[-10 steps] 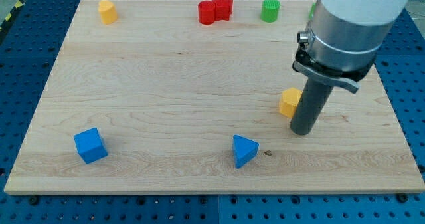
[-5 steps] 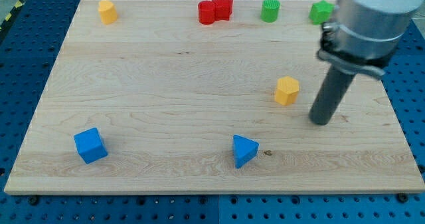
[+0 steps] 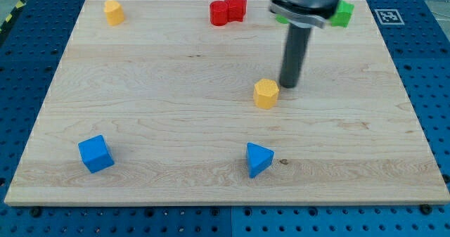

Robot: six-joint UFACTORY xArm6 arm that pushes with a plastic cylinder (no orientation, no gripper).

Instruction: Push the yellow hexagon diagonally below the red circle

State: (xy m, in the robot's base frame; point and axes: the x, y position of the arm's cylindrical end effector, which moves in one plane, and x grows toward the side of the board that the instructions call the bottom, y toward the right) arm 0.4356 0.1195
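While my tip (image 3: 290, 86) sits planted on the tabletop (image 3: 176, 89), note there is no claw on this arm at all. It ends in a bare dark rod, so there is nothing to spread, press together or pinch; all it can do is shove.

Just beside my tip, off its lower-left side, is the yellow hexagon (image 3: 266, 93), the block this task is about. The gap between them is so thin that I cannot tell whether they are touching or a hair apart. That placement makes sense to me: with the rod on the hexagon's upper-right flank, a sweep to the view's left would carry the block leftward.

Further out, well up and to the left of my tip, the red circle (image 3: 219, 13) stands near the tabletop's top edge, with a red star (image 3: 236, 7) pressed against its right side. The hexagon is already lower than the circle and off to its right, but well apart from it. My call is that the job is partly done and the block needs to get closer in.

Up and to the right of my tip, a green block (image 3: 344, 14) peeks out from behind the arm. Far off to the upper left sits another yellow block (image 3: 113, 12). Below my tip and a little to its left lies the blue triangle (image 3: 259, 159), and far to the lower left the blue cube (image 3: 95, 153). Both are well out of the likely path.
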